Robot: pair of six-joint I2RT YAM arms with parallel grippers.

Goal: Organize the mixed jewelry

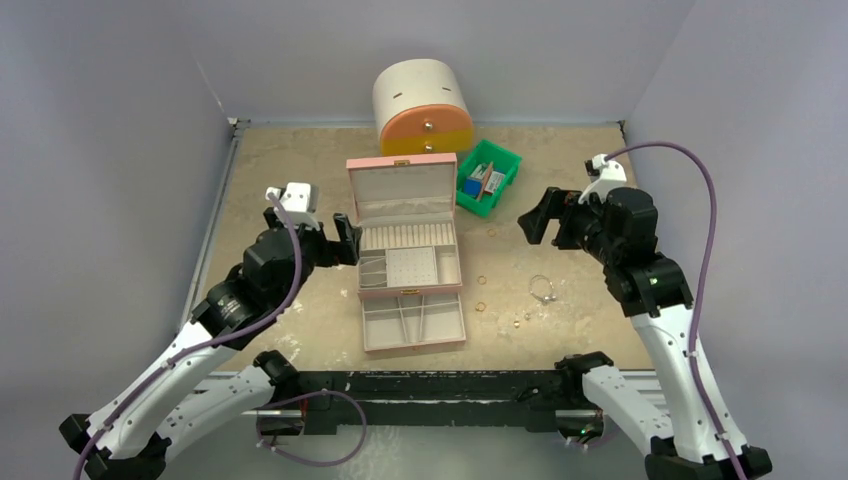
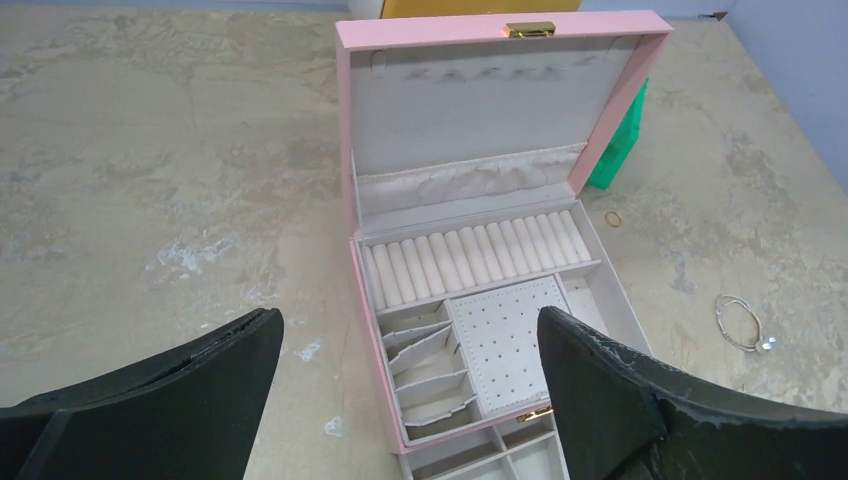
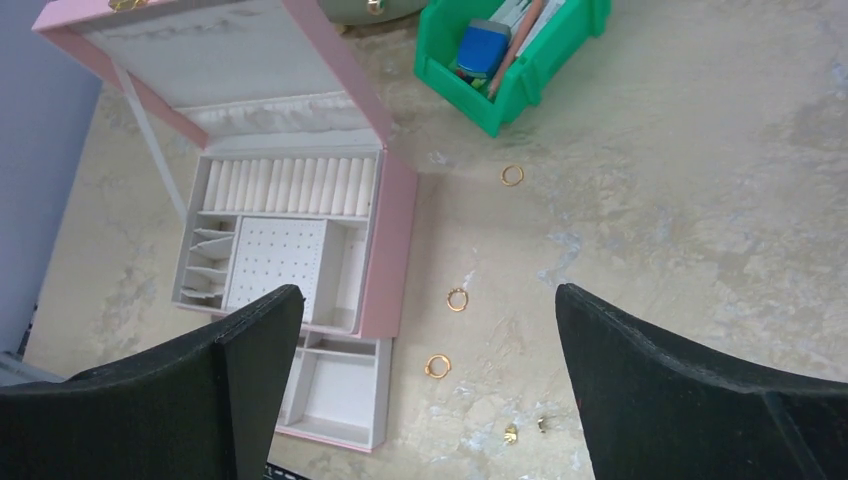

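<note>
Top view: the left gripper and right gripper are being held spread and empty, flanking the open jewelry box. Left wrist view: the wire hoop is being shown on the tabletop, right of the box. Right wrist view: gold rings and studs are being shown scattered beside it.

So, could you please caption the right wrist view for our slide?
Open right tool above three gold rings beside the open pink jewelry box.
</note>
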